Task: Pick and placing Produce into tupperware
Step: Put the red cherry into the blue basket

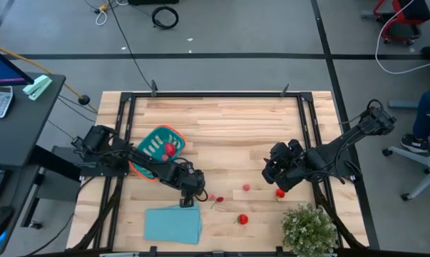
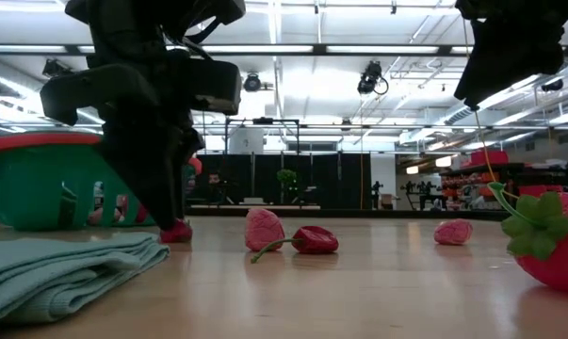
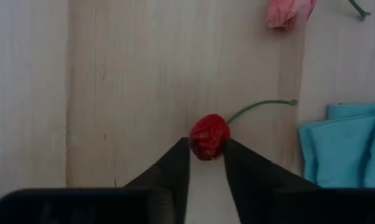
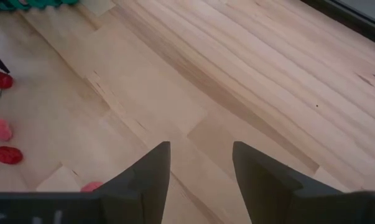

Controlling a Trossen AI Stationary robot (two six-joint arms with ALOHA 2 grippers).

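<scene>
Left wrist view shows the left gripper (image 3: 206, 149) pinched on a red cherry (image 3: 209, 135), its green stem free beside the blue cloth (image 3: 342, 146). The high view places that gripper just beyond the cloth's far edge, near the teal tupperware (image 1: 152, 145). The right gripper (image 4: 199, 155) hangs open over bare wood near a strawberry (image 1: 279, 193), table edge well apart.

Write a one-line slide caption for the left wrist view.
Left claw pinching a small wrinkled red cherry with a green stem on the pale wooden table, beside a folded light-blue cloth.
</scene>
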